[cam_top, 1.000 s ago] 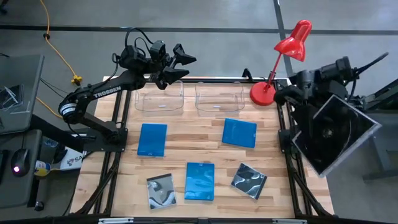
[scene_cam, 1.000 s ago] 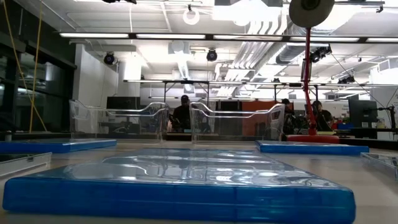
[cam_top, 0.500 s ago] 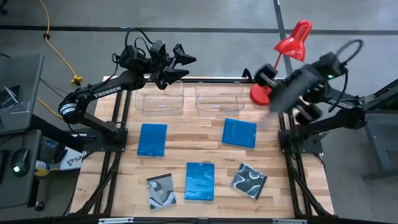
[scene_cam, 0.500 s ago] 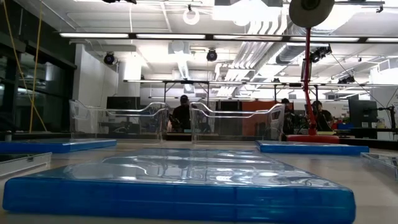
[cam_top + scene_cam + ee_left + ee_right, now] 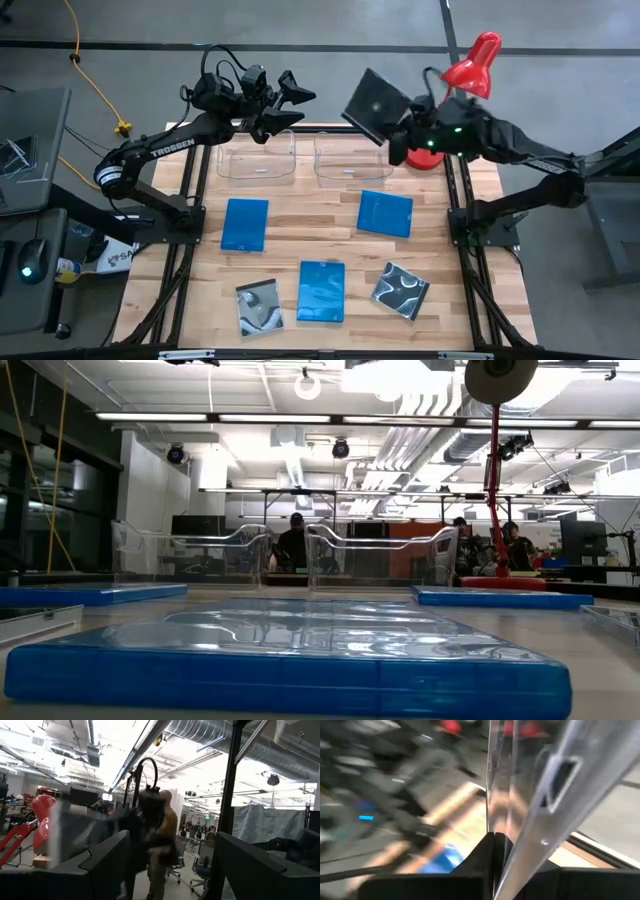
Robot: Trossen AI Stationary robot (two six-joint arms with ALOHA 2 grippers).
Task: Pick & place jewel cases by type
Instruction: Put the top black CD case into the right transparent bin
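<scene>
Two clear tubs (image 5: 257,158) (image 5: 352,155), both empty

Even, fairly bright overhead light falls on the wooden table (image 5: 300,235) in the high view, with only soft, short shadows. At table height, ceiling strip lights (image 5: 300,417) glare white and reflect as pale streaks on the nearest blue jewel case (image 5: 290,655) — its front edge out of focus. The left wrist view is backlit, its ceiling blown out, dark shapes smeared. The right wrist view is heavily motion-blurred — only the clear case edge (image 5: 496,780) reads sharply.
</scene>
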